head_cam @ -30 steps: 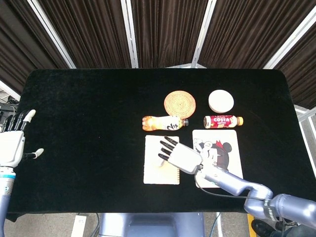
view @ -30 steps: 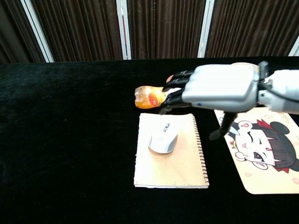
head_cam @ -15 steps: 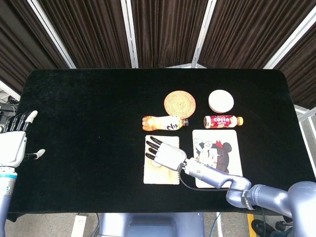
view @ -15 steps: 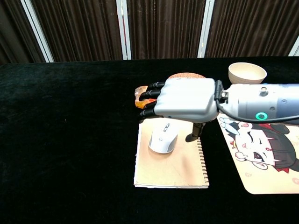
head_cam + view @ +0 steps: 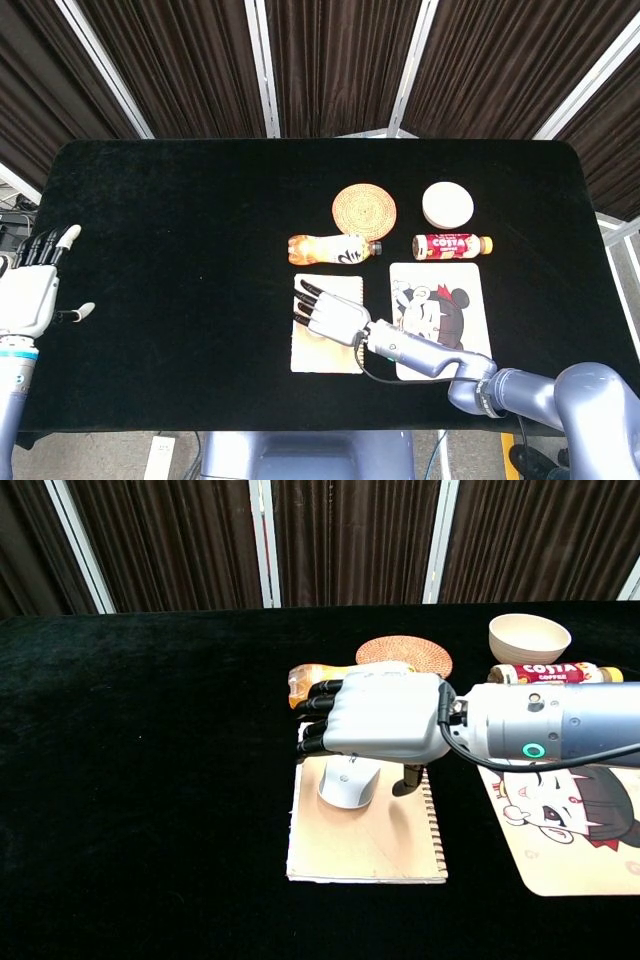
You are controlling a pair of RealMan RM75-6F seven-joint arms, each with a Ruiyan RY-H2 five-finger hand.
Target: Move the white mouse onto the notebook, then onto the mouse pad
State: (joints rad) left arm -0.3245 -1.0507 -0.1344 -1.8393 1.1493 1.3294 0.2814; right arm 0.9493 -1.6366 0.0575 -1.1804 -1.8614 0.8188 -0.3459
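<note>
The white mouse (image 5: 347,785) lies on the tan spiral notebook (image 5: 366,835), in its upper left part. My right hand (image 5: 378,718) hovers flat just above the mouse with its fingers spread, hiding the mouse's top half; in the head view this hand (image 5: 326,313) covers the mouse entirely over the notebook (image 5: 322,355). The cartoon mouse pad (image 5: 560,815) lies to the right of the notebook and shows as well in the head view (image 5: 448,300). My left hand (image 5: 32,290) is open at the table's far left edge, holding nothing.
Behind the notebook lie an orange drink bottle (image 5: 330,248), a round woven coaster (image 5: 364,208), a Costa coffee bottle (image 5: 452,244) and a white bowl (image 5: 448,204). The black table (image 5: 180,240) stretches to the left.
My right hand has moved left and down from above the notebook's right edge to just over the mouse. The left hand has barely shifted.
</note>
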